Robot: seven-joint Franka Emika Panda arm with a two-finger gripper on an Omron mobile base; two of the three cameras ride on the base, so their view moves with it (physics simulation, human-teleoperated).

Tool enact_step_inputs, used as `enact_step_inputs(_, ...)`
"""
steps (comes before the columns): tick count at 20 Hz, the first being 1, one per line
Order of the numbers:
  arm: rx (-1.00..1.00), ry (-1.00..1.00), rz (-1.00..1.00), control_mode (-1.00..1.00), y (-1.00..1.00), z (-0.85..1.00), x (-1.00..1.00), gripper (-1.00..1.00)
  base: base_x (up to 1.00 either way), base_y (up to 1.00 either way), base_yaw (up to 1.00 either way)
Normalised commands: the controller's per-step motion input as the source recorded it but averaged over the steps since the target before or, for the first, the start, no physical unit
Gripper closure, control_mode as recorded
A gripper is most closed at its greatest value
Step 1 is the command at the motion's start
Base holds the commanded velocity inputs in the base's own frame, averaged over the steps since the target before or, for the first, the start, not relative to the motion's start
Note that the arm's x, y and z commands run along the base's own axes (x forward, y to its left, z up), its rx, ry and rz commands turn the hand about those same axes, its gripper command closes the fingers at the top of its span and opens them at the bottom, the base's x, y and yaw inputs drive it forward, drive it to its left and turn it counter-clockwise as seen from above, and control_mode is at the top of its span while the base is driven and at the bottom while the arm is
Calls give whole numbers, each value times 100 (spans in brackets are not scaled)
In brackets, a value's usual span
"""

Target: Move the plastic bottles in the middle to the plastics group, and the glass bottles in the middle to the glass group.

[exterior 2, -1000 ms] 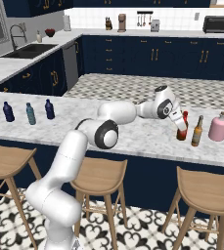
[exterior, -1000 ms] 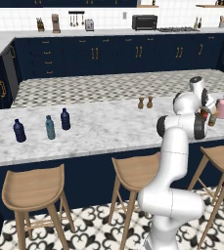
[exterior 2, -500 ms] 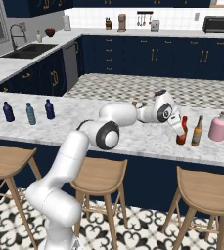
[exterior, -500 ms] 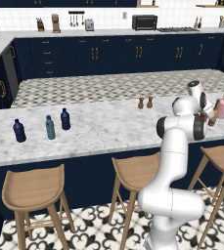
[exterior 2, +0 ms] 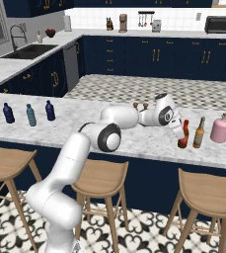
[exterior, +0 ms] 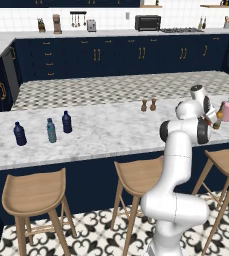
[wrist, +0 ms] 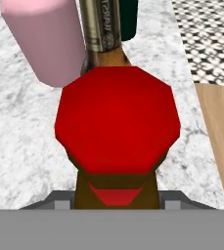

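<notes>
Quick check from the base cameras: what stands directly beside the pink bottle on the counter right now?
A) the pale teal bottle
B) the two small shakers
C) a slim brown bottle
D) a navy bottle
C: in the right base view the slim brown bottle stands next to the pink bottle.

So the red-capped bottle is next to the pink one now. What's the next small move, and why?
Probably open the gripper and let go. It looks closed on the red-capped bottle, which seems to stand level on the counter beside the slim bottle and near the pink bottle. Contact with the counter is hard to confirm, so release gently.
</notes>
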Motion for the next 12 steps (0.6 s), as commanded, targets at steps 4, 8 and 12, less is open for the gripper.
enact_step_inputs(4, 0, -6, -6, -100, -4, 3, 8, 100, 0, 0, 0)
enact_step_inputs(8, 0, -2, -5, -100, 0, -3, 1, 100, 0, 0, 0)
enact_step_inputs(12, 0, 0, -4, -100, 0, -21, 0, 100, 0, 0, 0)
